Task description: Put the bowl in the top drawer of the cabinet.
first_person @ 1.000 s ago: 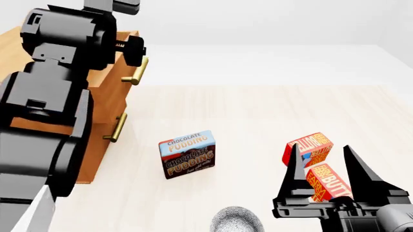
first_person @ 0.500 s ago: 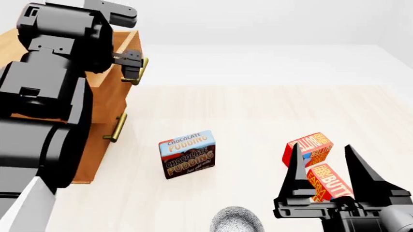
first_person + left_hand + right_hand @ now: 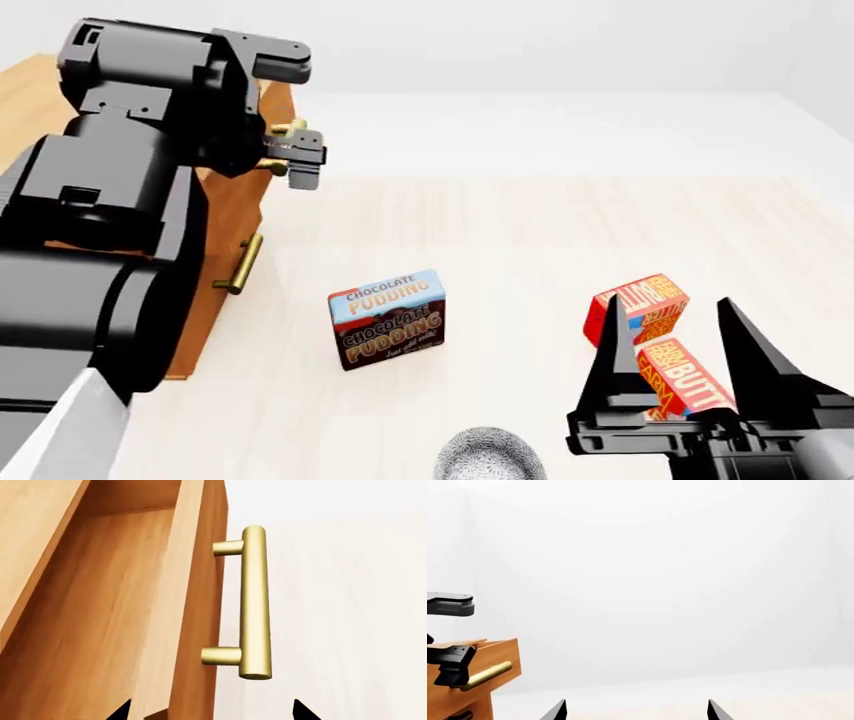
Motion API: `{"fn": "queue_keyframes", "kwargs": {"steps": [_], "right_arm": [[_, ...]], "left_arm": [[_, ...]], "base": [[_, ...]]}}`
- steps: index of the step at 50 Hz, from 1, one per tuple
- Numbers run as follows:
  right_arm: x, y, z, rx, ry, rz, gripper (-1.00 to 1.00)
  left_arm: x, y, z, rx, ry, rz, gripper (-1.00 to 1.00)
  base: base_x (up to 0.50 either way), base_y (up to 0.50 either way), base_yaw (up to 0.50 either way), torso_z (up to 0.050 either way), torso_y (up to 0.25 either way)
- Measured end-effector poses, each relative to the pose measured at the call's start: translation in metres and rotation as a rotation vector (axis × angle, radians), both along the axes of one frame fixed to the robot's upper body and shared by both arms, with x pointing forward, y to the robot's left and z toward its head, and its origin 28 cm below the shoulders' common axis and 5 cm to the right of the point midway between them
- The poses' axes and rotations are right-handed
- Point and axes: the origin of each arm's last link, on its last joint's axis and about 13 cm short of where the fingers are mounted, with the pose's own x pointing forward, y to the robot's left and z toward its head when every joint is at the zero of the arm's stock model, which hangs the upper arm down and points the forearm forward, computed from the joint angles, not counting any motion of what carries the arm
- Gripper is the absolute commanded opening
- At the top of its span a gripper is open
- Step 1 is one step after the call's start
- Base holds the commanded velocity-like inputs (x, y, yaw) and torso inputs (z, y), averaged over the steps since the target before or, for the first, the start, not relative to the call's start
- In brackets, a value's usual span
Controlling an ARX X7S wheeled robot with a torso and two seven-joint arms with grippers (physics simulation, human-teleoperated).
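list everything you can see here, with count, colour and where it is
cabinet: 1, light-brown wood, far left of the head view
top drawer: 1, same wood, pulled open, brass bar handle on its front
lower drawer handle: 1, brass, on the cabinet front below
pudding box: 1, blue and brown, on the floor at centre
butter boxes: 2, red and orange, on the floor right of the pudding box
bowl: 1, white with grey speckles, bottom edge of the head view
left gripper: 1, black, open, by the top drawer handle
right gripper: 1, black, open, empty, low right
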Motion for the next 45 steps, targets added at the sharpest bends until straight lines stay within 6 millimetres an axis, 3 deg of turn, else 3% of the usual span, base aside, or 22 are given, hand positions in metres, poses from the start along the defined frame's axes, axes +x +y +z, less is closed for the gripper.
{"fn": "queue_keyframes", "kwargs": {"steps": [22, 45], "right_arm": [[-0.002, 0.001, 0.001, 0.005, -0.003, 0.002, 1.00], [-0.007, 0.000, 0.006, 0.000, -0.015, 0.004, 1.00]], "left_arm": [[-0.001, -0.011, -0.002, 0.032, 0.028, -0.065, 1.00], [-0.011, -0.043, 0.009, -0.128, -0.006, -0.177, 1.00]], "base": [[0.00, 0.00, 0.00, 0.000, 0.000], [0.00, 0.00, 0.00, 0.000, 0.000]]}}
